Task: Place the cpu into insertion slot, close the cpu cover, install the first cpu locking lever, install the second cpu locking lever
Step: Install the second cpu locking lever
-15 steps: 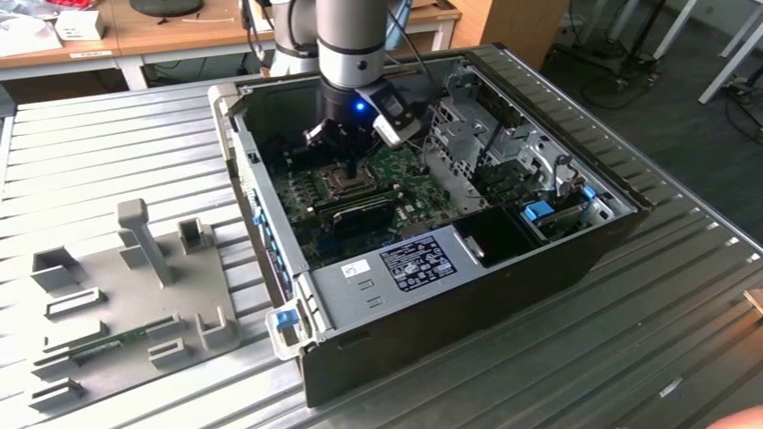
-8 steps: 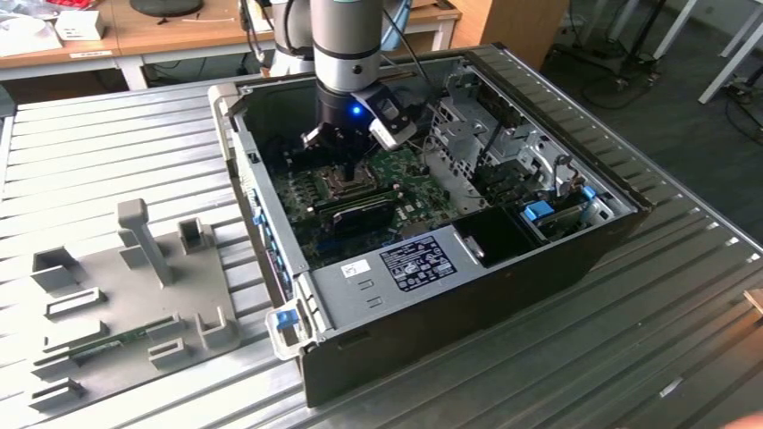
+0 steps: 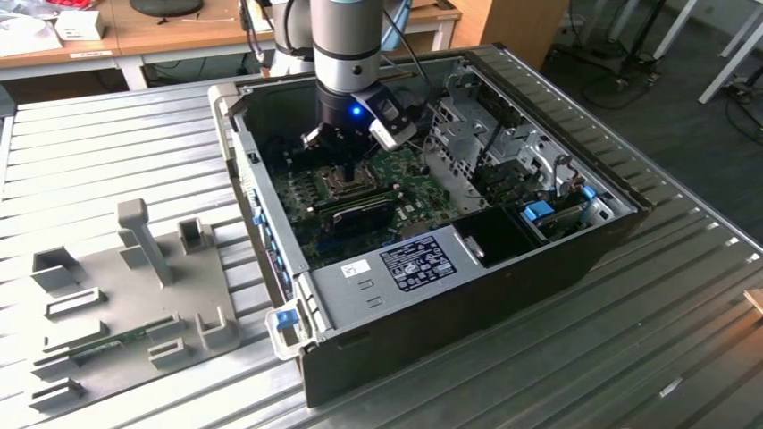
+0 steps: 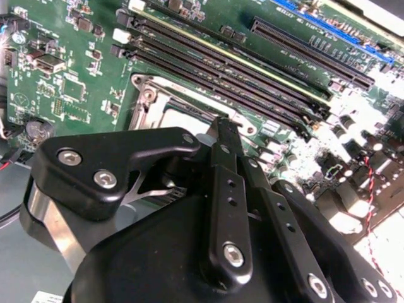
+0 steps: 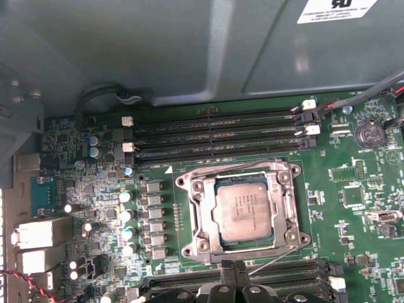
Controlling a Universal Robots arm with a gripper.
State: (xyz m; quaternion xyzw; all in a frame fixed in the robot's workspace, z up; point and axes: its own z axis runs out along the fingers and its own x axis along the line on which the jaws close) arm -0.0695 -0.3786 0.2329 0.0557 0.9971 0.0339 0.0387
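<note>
Fingers: the gripper (image 4: 227,126) has its two black fingers (image 4: 226,189) drawn together with no gap visible between them and nothing held; their tips sit just over the near rim of the socket.
Gripper in exterior view: the gripper (image 3: 346,165) hangs straight down inside the open computer case (image 3: 477,295), low over the green circuit board (image 3: 412,179).
Cpu: the cpu (image 5: 246,211) lies flat in the insertion slot (image 5: 201,218), pale face up, square to the rim and seated level as far as I can judge.
Cpu cover: the cpu cover (image 5: 243,173) appears to lie down around the chip, its window framing it; whether it is fully pressed home I cannot tell.
Lever: a thin wire lever (image 5: 271,262) runs along the socket edge nearest the fingers, seemingly not yet latched.
Neighbours: memory slots (image 5: 214,132) run along the far side of the socket, more along the near side.
Handling: the chip is light, rigid, smooth and fragile, best taken by its edges; the cover and lever are springy thin metal, best pushed near their free ends.
</note>
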